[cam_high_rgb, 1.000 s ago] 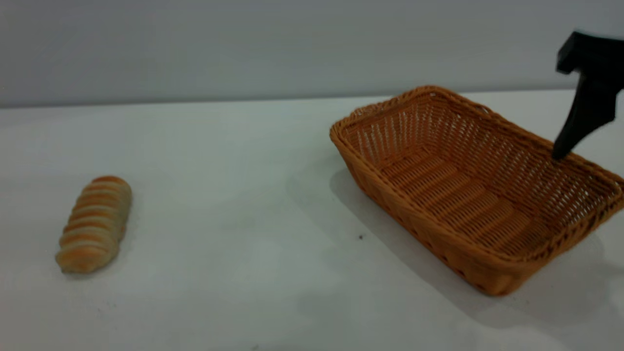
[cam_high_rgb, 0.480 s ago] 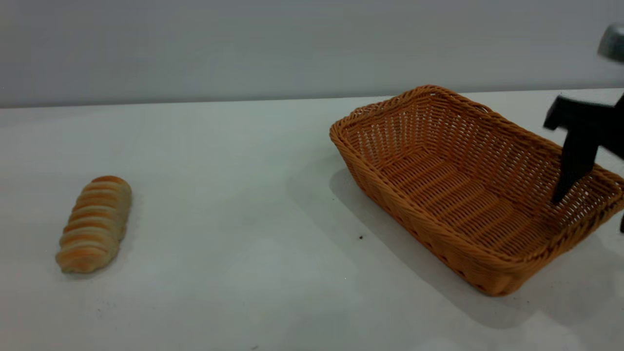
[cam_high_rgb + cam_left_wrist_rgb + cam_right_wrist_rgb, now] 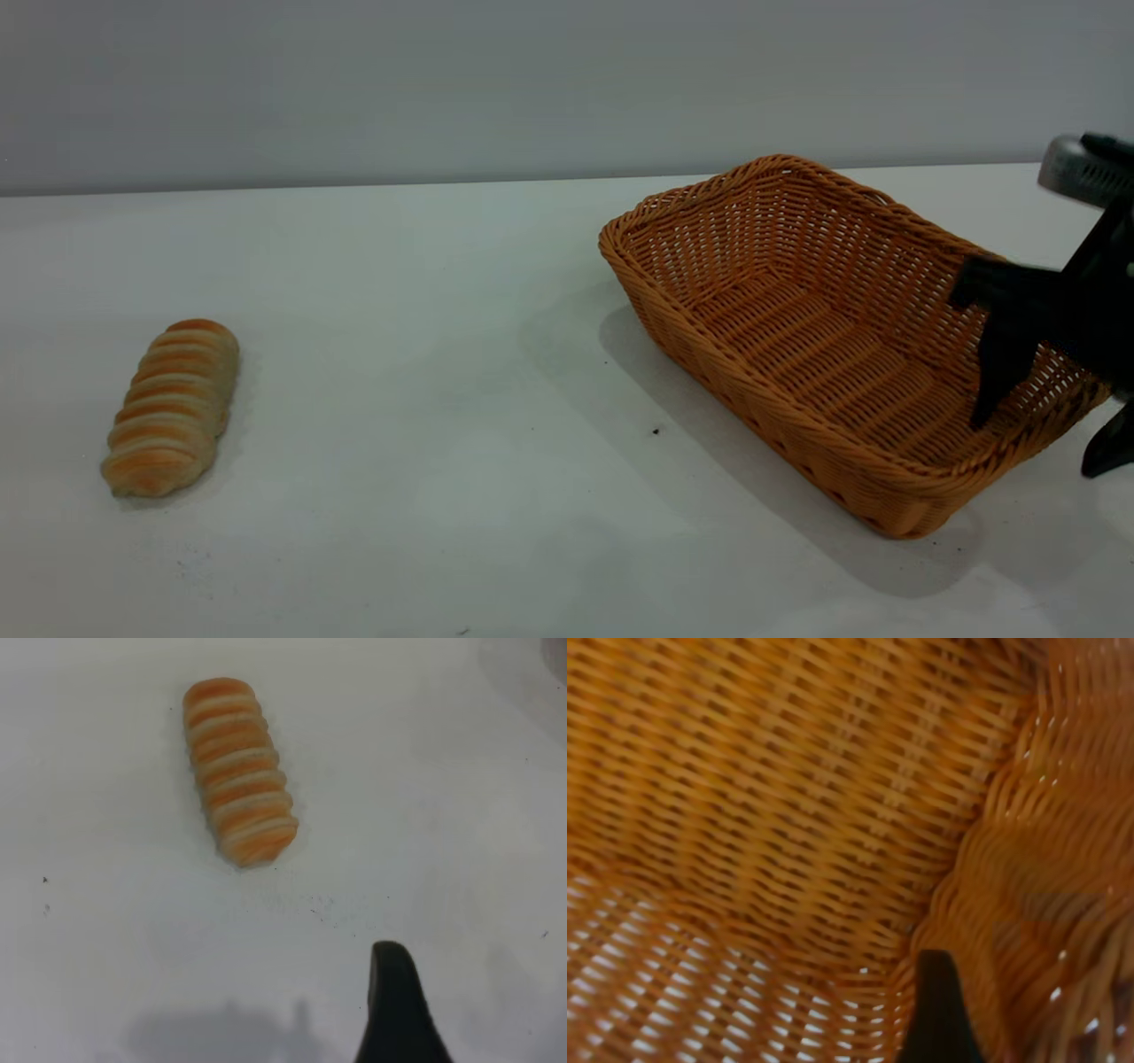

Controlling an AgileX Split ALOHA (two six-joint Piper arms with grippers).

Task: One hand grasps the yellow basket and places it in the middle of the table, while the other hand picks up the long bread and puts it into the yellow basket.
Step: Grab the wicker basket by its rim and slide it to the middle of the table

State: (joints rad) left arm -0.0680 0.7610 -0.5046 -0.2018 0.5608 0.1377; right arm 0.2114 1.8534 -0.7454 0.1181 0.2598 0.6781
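Wicker yellow basket [image 3: 824, 354] wall sits between the right hand's [image 3: 1041, 443] spread fingers — ungripped.

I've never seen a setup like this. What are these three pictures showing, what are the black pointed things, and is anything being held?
This is a robot with two arms at a white table. Each arm ends in a black gripper, a two-fingered claw. The wide picture comes from a camera facing the table. The other two come from small cameras on the arms' wrists, looking down past the fingers.

On the table lie a long bread at the left and a woven yellow basket at the right. The right gripper is open and straddles the basket's right rim: one finger inside, the other outside. Its wrist camera sees wicker close up and one finger tip.

The left gripper shows only as a single finger tip, above the table near the bread. Nothing is gripped yet.
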